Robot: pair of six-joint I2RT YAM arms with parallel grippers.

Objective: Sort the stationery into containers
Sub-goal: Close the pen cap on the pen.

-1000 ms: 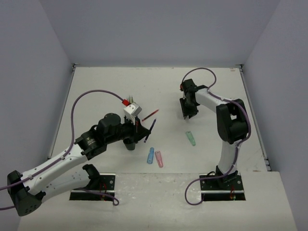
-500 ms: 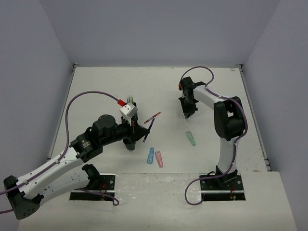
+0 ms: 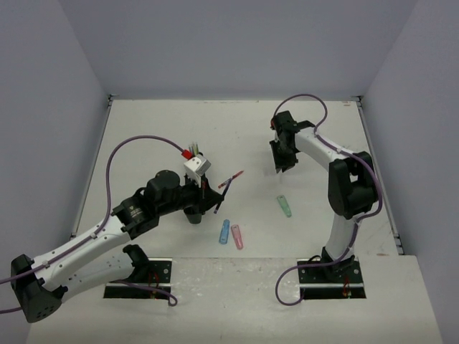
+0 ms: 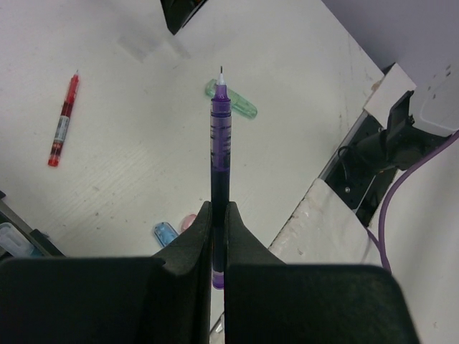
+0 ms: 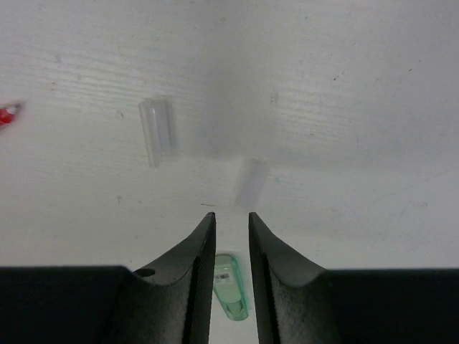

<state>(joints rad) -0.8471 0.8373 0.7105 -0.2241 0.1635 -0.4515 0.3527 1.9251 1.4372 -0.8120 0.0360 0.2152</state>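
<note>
While the left tool (image 4: 219,209) clamps a purple pen (image 4: 220,132) at frame centre above the table (image 4: 129,179), a red pen (image 4: 62,120) lies upper left — the right tool (image 5: 232,218), fingers slightly parted, holds nothing, with a green piece (image 5: 231,290) at bottom centre.

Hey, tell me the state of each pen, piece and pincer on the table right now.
Purple pen: gripped near its back end.
Left pincer: shut on that pen.
Red pen: lying loose on table.
Green piece: lying flat.
Blue piece: lying flat.
Pink piece: lying flat.
Right pincer: slightly open, empty.
</note>
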